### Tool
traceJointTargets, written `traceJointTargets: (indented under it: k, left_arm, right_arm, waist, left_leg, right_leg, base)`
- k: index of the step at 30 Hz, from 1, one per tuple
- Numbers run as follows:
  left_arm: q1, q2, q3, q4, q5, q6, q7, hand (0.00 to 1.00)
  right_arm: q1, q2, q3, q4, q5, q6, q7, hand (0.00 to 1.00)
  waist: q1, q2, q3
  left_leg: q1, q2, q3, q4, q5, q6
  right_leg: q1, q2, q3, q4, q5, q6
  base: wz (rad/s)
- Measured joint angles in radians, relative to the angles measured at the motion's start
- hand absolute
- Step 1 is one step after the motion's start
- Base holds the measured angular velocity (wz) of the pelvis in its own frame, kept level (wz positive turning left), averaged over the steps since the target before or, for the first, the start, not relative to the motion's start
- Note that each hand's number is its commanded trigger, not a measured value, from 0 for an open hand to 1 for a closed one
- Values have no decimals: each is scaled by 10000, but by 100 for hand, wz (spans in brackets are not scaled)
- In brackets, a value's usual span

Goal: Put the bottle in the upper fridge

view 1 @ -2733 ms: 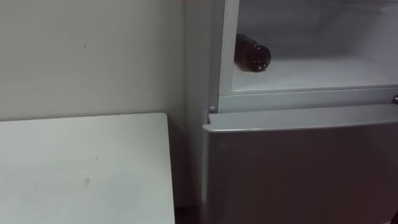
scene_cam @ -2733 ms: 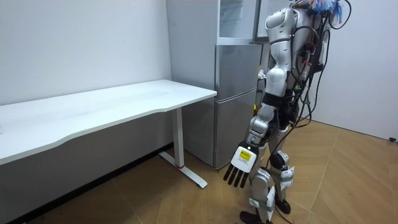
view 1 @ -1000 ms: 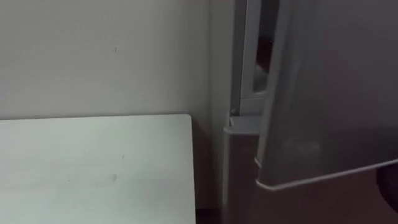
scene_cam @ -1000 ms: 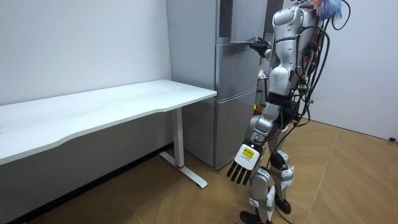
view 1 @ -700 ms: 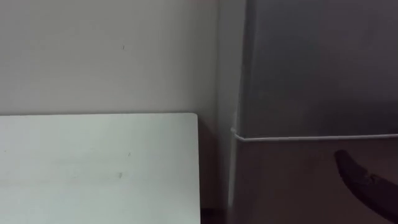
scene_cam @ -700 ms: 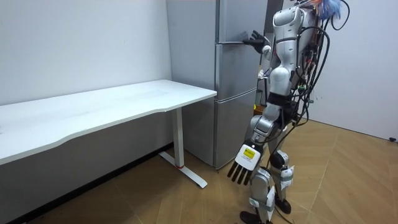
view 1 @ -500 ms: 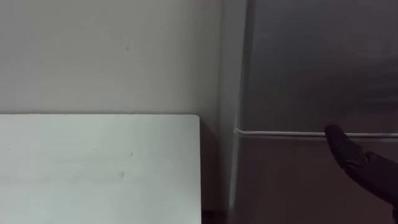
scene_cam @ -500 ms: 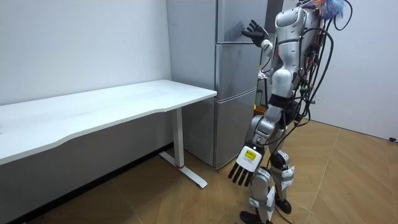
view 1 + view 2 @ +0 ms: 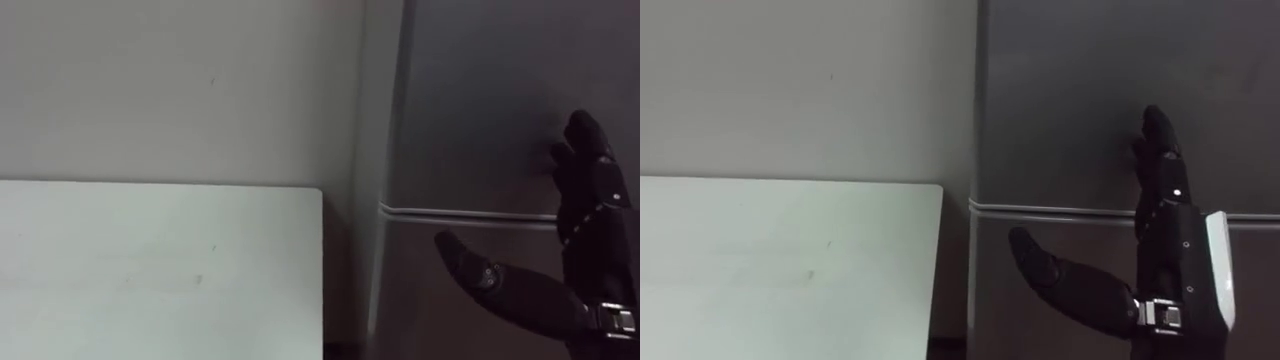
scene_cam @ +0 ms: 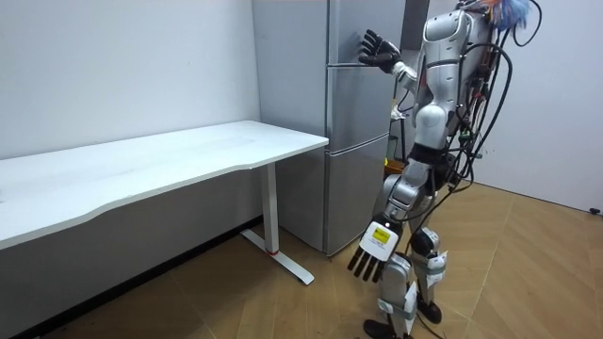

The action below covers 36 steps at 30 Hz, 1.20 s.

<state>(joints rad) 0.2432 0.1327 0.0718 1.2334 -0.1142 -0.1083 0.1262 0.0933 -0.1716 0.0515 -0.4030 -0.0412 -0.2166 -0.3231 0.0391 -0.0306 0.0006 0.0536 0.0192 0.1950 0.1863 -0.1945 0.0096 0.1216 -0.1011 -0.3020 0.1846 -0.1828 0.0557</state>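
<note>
The grey fridge's upper door [image 9: 480,100] stands closed, flush above the lower door [image 9: 430,300], with a thin seam between them. My right hand [image 9: 598,285] is raised in front of the fridge, open. Its straight fingers [image 9: 1160,160] point up over the upper door's lower part and its thumb [image 9: 1060,275] juts left across the lower door. I cannot tell if the fingers touch the door. In the room view this hand [image 10: 377,49] is at the upper door's front, at about shoulder height. My left hand [image 10: 370,252] hangs open by my thigh, holding nothing.
A white desk [image 9: 150,270] stands against the wall directly left of the fridge [image 10: 353,141], its corner almost at the fridge's side. I stand upright on the wooden floor [image 10: 528,282], close before the fridge.
The upper door, open 2.7 s ago with a brown bottle lying on the shelf inside, has swung shut. My right hand has since moved left, further into view.
</note>
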Motion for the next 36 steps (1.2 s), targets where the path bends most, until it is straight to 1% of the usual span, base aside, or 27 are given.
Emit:
traceJointTargets:
  k: [2,5,7,10,14,17,18,19,20,22,23,25,26,27,29,32,33,35,36]
  left_arm:
    - [4,2,22,0,-3,50,-7,0]
    - [23,28,26,4,2,251,-16,0]
    - [30,34,26,11,-2,379,-21,0]
    - [92,43,31,5,-2,387,-21,0]
    - [301,43,47,-6,-2,423,-18,0]
    - [444,47,46,-10,4,456,-18,0]
    - [458,47,86,-10,73,457,-29,0]
    - [457,42,264,-18,157,458,-69,0]
    - [473,43,342,-18,218,458,-84,0]
    - [576,41,570,-79,303,458,-82,0]
    - [589,35,629,-88,302,459,-75,0]
    - [655,32,756,-359,301,575,-11,0]
    - [729,32,766,-453,299,583,0,0]
    - [819,31,820,-697,301,590,13,0]
    - [829,37,943,-804,304,577,55,0]
    - [830,21,1036,-908,308,614,222,0]
    - [835,17,1074,-970,307,644,236,0]
    - [793,7,1206,-975,297,652,268,0]
    - [790,6,1219,-1030,277,651,399,0]
  right_arm:
    - [-14,-9,-51,107,-46,-1,166,0]
    - [-66,-64,-180,331,25,-4,459,0]
    - [-70,-256,-307,467,325,-6,668,0]
    - [-65,-304,-599,528,835,8,866,0]
    - [-61,-326,-878,539,940,84,854,0]
    - [-62,-618,-1206,543,930,210,851,0]
    - [-64,-719,-1447,569,930,242,860,0]
    - [-67,-723,-1803,668,959,246,849,0]
    - [-68,-724,-2005,731,995,248,827,0]
    - [-76,-727,-2660,805,1166,354,440,0]
    - [-77,-728,-2809,807,1188,361,312,0]
    - [-83,-726,-3361,805,1460,363,-202,0]
    - [-84,-726,-3494,807,1560,363,-329,0]
    - [-83,-726,-3780,848,1710,363,-627,0]
    - [-76,-727,-4260,1000,1905,362,-1252,0]
    - [87,-726,-4632,1114,2027,381,-1847,0]
    - [137,-725,-4701,1142,2045,399,-2118,0]
    - [301,-719,-4771,1321,2041,391,-2452,0]
    - [468,-702,-4838,1600,2172,389,-2681,0]
  waist:
    - [-19,1,0]
    - [-35,1,2]
    - [-37,-4,3]
    - [-65,-20,7]
    - [-100,-33,5]
    - [-130,-80,15]
    - [-147,-118,14]
    - [-168,-165,8]
    - [-166,-214,19]
    - [-161,-259,11]
    - [-170,-266,11]
    - [-343,-286,3]
    - [-379,-285,4]
    - [-454,-281,4]
    - [-652,-254,7]
    - [-797,-251,-18]
    - [-875,-228,-2]
    - [-981,-188,-26]
    - [-1019,-168,-57]
  left_leg:
    - [2,9,0,1,4,-8]
    - [34,15,-1,6,9,-12]
    - [92,9,-7,15,10,-10]
    - [112,9,-52,41,14,-6]
    - [89,12,-75,97,13,-3]
    - [43,-11,-112,161,10,3]
    - [17,-20,-129,186,14,10]
    - [-3,-23,-127,203,24,25]
    - [3,-27,-126,202,28,32]
    - [48,-37,-124,200,29,34]
    - [54,-41,-124,198,29,35]
    - [69,-59,-139,188,23,41]
    - [69,-65,-150,195,23,41]
    - [74,-72,-155,198,23,41]
    - [80,-74,-151,167,23,39]
    - [71,-58,-105,102,18,31]
    - [69,-54,-86,70,16,28]
    - [96,-56,-67,7,15,26]
    - [105,-58,-68,2,15,26]
  right_leg:
    - [3,7,1,3,6,-10]
    - [31,10,0,6,17,-26]
    - [106,7,3,10,18,-26]
    - [166,7,-7,5,18,-26]
    - [179,2,-44,1,18,-26]
    - [219,-16,-147,-22,17,-25]
    - [243,-22,-189,-78,17,-24]
    - [293,-24,-259,-171,20,-28]
    - [296,-30,-269,-172,18,-24]
    - [298,-34,-256,-213,3,-1]
    - [313,-33,-254,-240,2,1]
    - [382,-26,-271,-335,1,16]
    - [391,-26,-278,-340,1,17]
    - [396,-27,-285,-343,2,18]
    - [373,-25,-288,-337,1,18]
    - [370,-24,-283,-303,2,18]
    - [358,-21,-263,-296,3,17]
    - [368,-20,-247,-292,4,17]
    - [375,-22,-254,-281,4,18]
  base:
    - [0]
    - [0]
    - [0]
    - [5]
    - [1]
    - [9]
    - [13]
    - [13]
    - [9]
    - [0]
    - [0]
    - [5]
    - [5]
    - [0]
    - [0]
    - [-4]
    - [-5]
    - [-2]
    - [0]
